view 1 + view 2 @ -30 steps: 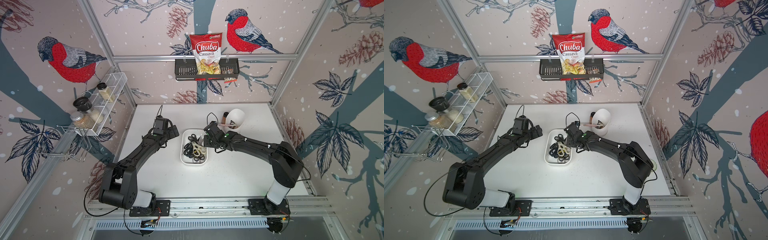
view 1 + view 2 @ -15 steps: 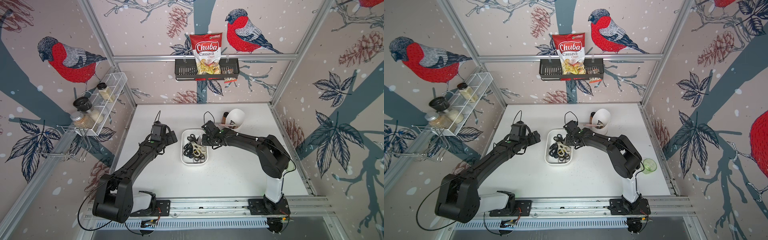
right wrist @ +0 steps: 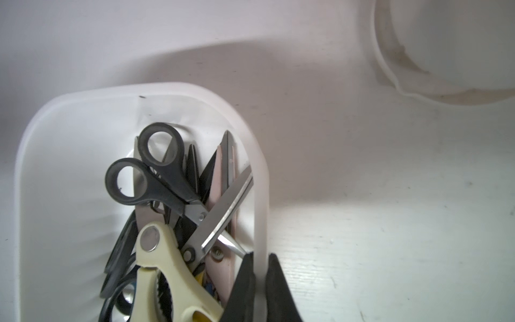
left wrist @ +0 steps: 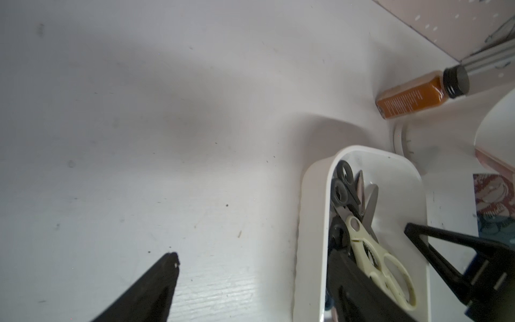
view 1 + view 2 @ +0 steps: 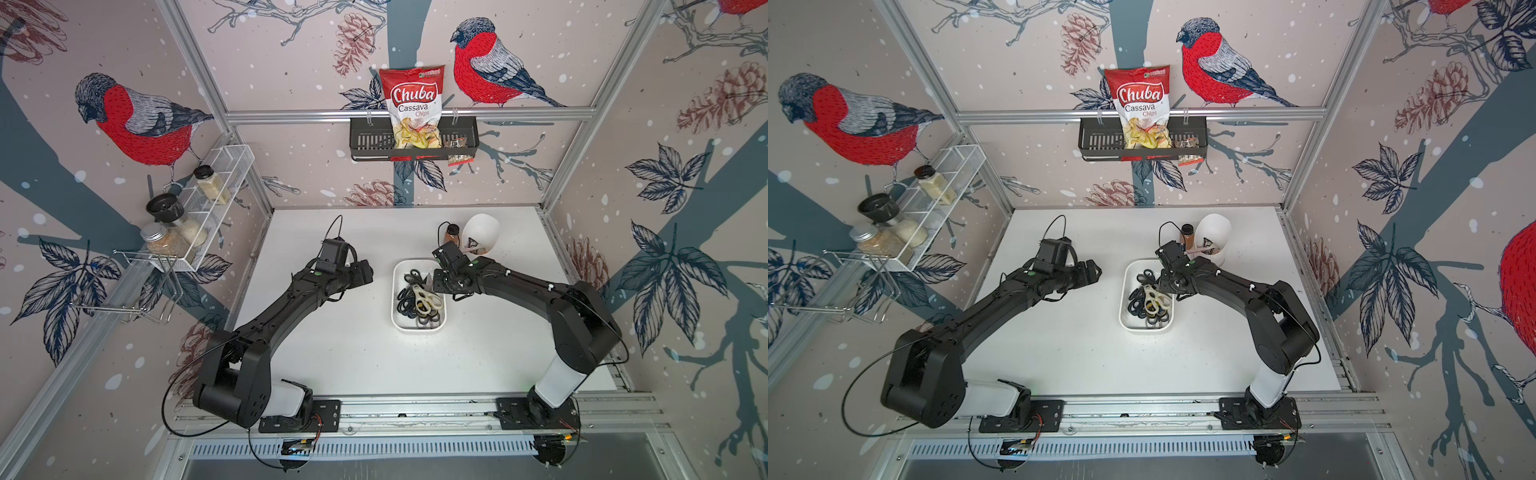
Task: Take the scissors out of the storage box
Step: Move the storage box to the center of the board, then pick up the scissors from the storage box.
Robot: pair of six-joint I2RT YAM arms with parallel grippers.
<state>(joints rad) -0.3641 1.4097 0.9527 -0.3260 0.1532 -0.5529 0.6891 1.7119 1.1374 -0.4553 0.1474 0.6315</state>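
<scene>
Well, steel-bladed scissors (image 3: 167,181) were left piled in the shallow white plastic box (image 3: 69,106); wall pinched by right gripper (image 3: 260,259), left gripper (image 4: 291,245) unclenched.

Hung on the far wall, a black basket (image 5: 370,143) with a red-and-white Chuba chips bag (image 5: 413,104) upright in it, a small packet (image 5: 457,158) at its right end. On the left wall, a white wire rack (image 5: 239,151) holding three jars (image 5: 212,187). Far right on the white worktop (image 5: 353,353), a tall white cup (image 5: 482,228), with a brown black-capped bottle (image 5: 450,237) just left of it.
</scene>
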